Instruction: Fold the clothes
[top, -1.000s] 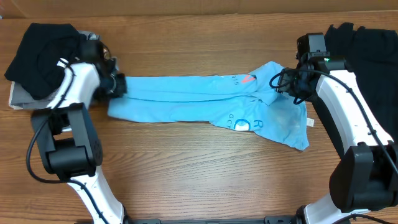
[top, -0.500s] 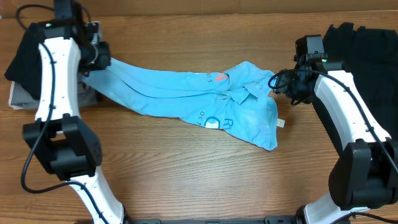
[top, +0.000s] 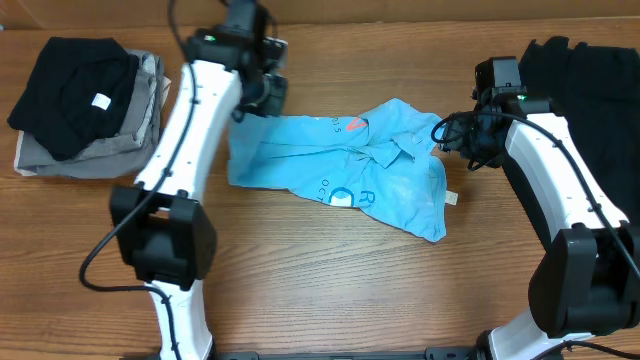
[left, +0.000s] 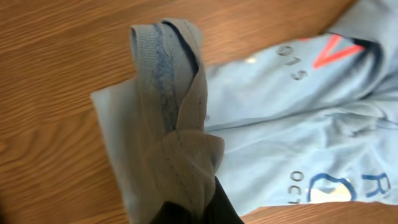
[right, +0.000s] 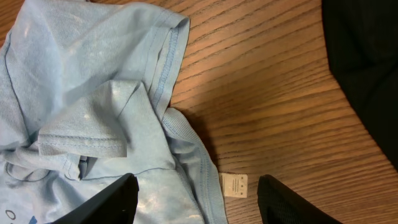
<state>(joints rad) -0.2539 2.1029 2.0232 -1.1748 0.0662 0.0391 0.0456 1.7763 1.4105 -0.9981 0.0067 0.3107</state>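
Pinching bunched hem of T-shirt, left gripper clamped tight; right gripper spread wide, empty, above T-shirt edge, near white tag.

table carries t-shirt, folded stack, dark pile.

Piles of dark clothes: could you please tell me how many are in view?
2: a folded stack far left, a black heap far right, partly cut off by the frame.
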